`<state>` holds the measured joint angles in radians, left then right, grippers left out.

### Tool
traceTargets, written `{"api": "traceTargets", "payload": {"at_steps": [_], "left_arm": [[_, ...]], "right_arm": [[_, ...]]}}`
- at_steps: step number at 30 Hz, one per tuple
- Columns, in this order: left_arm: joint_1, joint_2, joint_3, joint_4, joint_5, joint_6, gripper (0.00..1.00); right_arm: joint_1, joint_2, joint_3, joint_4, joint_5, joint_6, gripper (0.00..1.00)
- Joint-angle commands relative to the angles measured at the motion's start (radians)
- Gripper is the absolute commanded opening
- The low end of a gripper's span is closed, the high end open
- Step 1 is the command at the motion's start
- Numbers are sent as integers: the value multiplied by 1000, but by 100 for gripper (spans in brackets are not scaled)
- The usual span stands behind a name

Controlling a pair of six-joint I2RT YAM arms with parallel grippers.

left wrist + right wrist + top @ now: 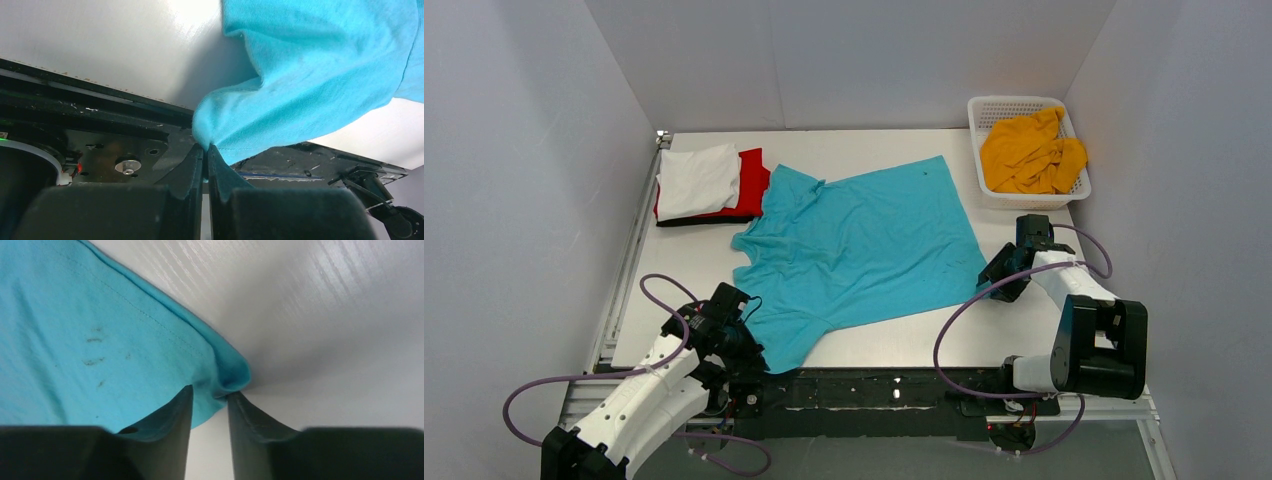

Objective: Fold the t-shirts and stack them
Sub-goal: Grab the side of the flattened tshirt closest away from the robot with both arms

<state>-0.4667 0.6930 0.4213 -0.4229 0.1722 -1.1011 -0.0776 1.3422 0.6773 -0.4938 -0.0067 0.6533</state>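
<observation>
Jaws of my left gripper (205, 149) clamp the turquoise shirt (864, 240)'s near-left edge. My right gripper (210, 391) straddles its near-right corner, jaws apart — likely two holds for spreading it flat.

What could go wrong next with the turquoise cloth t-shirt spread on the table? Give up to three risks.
The right gripper straddles only the very corner of the turquoise cloth t-shirt, jaws not yet shut; it may slip out.
The left gripper pinches a small fold past the near edge of the table; it could snag there.
Its shoulder lies against the folded red t-shirt; pulling may disturb that stack.
</observation>
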Motion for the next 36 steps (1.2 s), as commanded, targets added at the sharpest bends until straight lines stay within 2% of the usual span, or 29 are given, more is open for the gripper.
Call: {"api": "traceTargets", "payload": {"at_steps": [1,5,9,14,18,24,26,36], "left_arm": [[-3,25,-15,-97,-2,-12,0],[-3,29,-7,-89,-9,-10,0],[-3,39,20,-88,-12,7,0],[-3,46,41,-86,3,2,0],[-4,22,46,-92,36,-11,0],[-4,-34,46,-164,58,-28,0],[-4,-51,55,-204,70,-23,0],[-4,-205,80,-447,54,-21,0]], "right_arm": [[-7,23,4,32,1,17,27],[-16,21,-2,8,1,11,1],[-25,-53,-6,-82,27,5,1],[-27,-240,-4,-325,25,20,1],[-27,-383,-12,-482,56,52,1],[-27,-524,12,-645,16,88,1],[-26,-553,31,-732,99,109,1],[-24,-631,24,-772,60,91,1]]}}
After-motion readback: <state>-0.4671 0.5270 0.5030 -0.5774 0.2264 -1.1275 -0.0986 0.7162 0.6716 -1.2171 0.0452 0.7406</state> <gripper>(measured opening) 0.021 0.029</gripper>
